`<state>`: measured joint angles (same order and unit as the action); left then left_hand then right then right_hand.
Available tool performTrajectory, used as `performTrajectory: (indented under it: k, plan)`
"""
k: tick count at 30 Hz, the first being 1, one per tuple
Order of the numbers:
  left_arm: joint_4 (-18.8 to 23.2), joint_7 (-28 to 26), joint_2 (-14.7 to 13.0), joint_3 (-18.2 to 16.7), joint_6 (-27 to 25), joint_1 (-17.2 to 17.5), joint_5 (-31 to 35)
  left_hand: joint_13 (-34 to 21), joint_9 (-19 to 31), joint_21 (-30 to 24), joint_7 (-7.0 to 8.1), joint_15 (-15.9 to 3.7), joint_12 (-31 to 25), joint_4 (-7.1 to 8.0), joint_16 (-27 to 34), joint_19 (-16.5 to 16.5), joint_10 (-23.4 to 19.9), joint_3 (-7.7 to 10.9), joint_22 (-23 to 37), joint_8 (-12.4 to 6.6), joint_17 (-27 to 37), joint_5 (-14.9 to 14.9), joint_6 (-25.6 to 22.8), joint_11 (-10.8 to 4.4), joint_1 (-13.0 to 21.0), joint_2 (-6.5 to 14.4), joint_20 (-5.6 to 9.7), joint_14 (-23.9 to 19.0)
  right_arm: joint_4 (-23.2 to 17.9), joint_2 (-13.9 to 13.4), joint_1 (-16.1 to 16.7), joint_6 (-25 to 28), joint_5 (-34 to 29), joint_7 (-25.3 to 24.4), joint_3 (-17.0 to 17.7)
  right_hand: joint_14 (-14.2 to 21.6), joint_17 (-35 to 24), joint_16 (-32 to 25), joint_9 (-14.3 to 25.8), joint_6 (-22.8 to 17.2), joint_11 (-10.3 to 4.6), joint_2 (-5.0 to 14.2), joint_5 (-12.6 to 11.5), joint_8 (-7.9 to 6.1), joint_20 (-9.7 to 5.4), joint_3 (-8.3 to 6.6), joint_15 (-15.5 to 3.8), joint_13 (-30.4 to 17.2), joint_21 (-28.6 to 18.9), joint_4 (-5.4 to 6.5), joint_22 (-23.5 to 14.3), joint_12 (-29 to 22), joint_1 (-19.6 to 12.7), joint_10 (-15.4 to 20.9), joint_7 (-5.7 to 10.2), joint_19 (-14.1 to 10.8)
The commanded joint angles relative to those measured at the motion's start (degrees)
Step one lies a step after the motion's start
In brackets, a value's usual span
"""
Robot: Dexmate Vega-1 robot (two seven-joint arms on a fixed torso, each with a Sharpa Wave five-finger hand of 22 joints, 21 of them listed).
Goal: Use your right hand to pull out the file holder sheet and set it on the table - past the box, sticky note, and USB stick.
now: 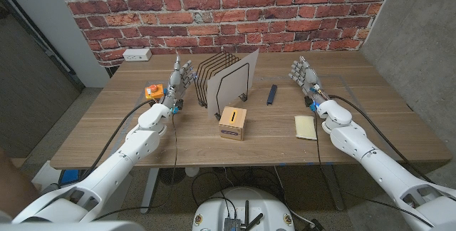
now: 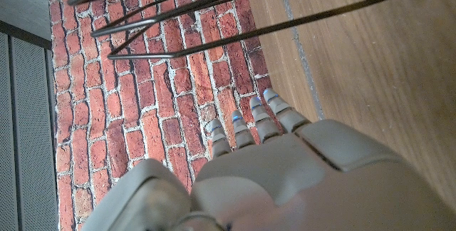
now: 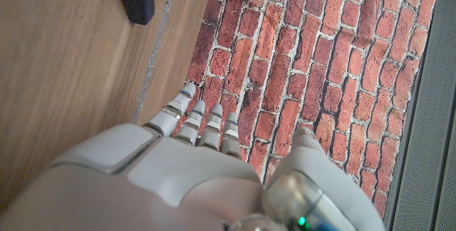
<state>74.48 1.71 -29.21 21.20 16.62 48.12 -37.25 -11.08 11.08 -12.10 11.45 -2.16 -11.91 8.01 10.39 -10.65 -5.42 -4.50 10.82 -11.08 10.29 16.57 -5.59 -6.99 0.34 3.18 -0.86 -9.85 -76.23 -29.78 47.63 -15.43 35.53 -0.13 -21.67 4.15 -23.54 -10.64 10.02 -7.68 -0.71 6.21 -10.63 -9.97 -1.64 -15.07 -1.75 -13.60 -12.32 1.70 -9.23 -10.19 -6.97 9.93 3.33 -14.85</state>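
While nothing's being held at the moment, here's how it all sits around the wire rack (image 1: 212,81), which I'll use as the reference point. Biggest thing is the wooden table (image 1: 142,127) it stands on, with a brick wall (image 1: 235,10) behind the rack. The rack itself is a black wire file holder, standing toward the back of the table around the middle. The sheet (image 1: 235,83) is upright in the rack, in the slot on the robot's right side, and tilted a bit; I can't tell which slot exactly.

Left hand (image 1: 182,75) is just beside the rack on its left, fingers up and apart, holding nothing. In the left wrist view the rack's wires (image 2: 214,17) show beyond the fingertips (image 2: 274,106), not touching. Right hand (image 1: 304,74) is well apart from the rack on the right side, fingers also spread and empty.

Smaller stuff: a wooden box (image 1: 233,122) with a slot sits in front of the rack, near it. A yellow sticky note (image 1: 306,127) lies front-right of the rack, by the right forearm. A dark USB stick (image 1: 271,93) lies between the rack and the right hand. An orange thing (image 1: 152,91) sits left of the rack, past the left hand.
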Motion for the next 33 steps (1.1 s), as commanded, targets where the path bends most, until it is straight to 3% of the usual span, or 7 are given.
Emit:
performTrajectory:
  k: [1,17,26,33]
  plan:
    - [0.0,0.0,0.0,0.0,0.0,0.0,0.0,-0.3,0.3,-0.4,0.52,-0.44,-0.4,0.3,0.3,-0.5,0.0,0.04,0.3,-0.42,0.1,0.4,0.0,-0.36,-0.2,0.6,0.05,-0.5,-3.1,-1.5,-0.2,1.9,-1.6,-1.0,-0.5,-0.1,0.2,-0.2,0.1,0.2,0.08,0.06,-0.5,-0.33,-0.57,-0.38,-0.37,0.3,0.3,-0.06,-0.3,-0.3,-0.2,0.0,-0.85,-0.1]
    - [0.0,0.0,0.0,0.0,0.0,0.0,0.0,-0.3,0.3,-0.4,0.49,-0.42,-0.3,0.3,0.3,-0.5,0.0,0.03,0.3,-0.43,0.1,0.4,0.0,-0.44,-0.2,0.6,0.03,-0.6,-3.5,-2.6,-0.4,0.4,-3.6,-0.9,-0.5,-0.6,1.0,-0.1,0.0,0.8,-0.1,-0.03,-0.7,-0.29,-1.03,-0.65,-0.9,1.1,0.8,-0.34,-0.3,-0.2,-0.1,-0.5,-1.32,0.2]
    - [0.0,0.0,0.0,0.0,0.0,0.0,0.0,-0.3,0.3,-0.4,0.51,-0.41,-0.4,0.29,0.3,-0.5,0.0,0.04,0.3,-0.43,0.1,0.4,0.0,-0.46,-0.2,0.6,0.04,-0.5,-7.5,-5.0,0.5,1.5,-5.4,-2.3,0.0,-1.3,1.7,0.1,0.0,1.3,-0.19,-0.02,-0.8,-0.24,-1.02,-0.93,-0.64,1.6,1.3,-0.65,-0.3,-0.1,-0.3,-1.2,-1.19,0.8]
    - [0.0,0.0,0.0,0.0,0.0,0.0,0.0,-0.3,0.3,-0.4,0.47,-0.41,-0.3,0.3,0.3,-0.5,0.0,0.03,0.3,-0.44,0.1,0.4,-0.1,-0.41,-0.2,0.6,0.04,-0.6,-9.9,-6.5,1.0,2.2,-6.7,-2.9,0.3,-1.3,2.3,0.0,0.0,1.5,-0.48,0.37,-0.8,-0.32,-1.07,-1.65,-0.68,1.9,1.4,-1.53,-0.3,-0.2,-1.3,-1.3,-1.39,0.8]
